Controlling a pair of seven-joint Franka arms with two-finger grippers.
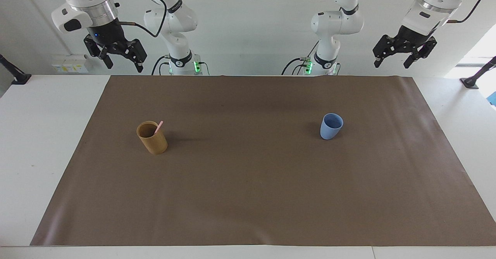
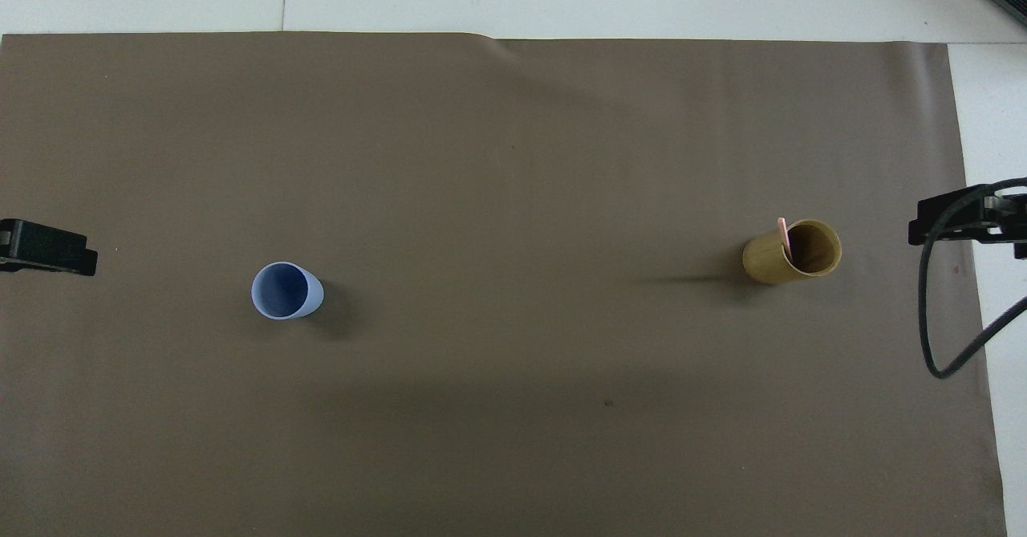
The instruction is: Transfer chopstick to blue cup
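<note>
- Now the chopstick (image 1: pixel 159 127) leans in the tan cup (image 1: pixel 152 138), mid-left of the facing view; blue cup (image 1: pixel 331 126) mid-right.
- Right gripper (image 1: pixel 121 62), upper left, spread and empty: descend steeply, pinch the exposed tip, avoid the rim.
- Left gripper (image 1: pixel 393 62), upper right, spread, waits.

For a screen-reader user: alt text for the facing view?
A pink chopstick stands in a tan cup on a brown mat; an empty blue cup stands toward the left arm's end. Both open grippers, left and right, hang raised.
</note>
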